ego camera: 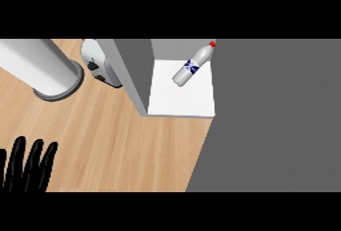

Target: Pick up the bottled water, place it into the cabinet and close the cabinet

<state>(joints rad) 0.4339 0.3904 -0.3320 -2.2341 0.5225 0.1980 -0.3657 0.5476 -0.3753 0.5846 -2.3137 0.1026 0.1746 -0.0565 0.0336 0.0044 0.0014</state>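
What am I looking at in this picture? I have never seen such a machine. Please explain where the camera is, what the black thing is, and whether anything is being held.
The camera sits in a humanoid robot's head and looks steeply down at a wooden counter. The black shape at the lower left is the robot's left hand; its fingers are straight, it is resting and holds nothing. The right hand is not in view. The bottled water, white with a red cap, lies tilted on the white shelf inside the cabinet. The wide grey panel on the right seems to be the cabinet's open door. At the upper left stand a white cylinder and a small white appliance.
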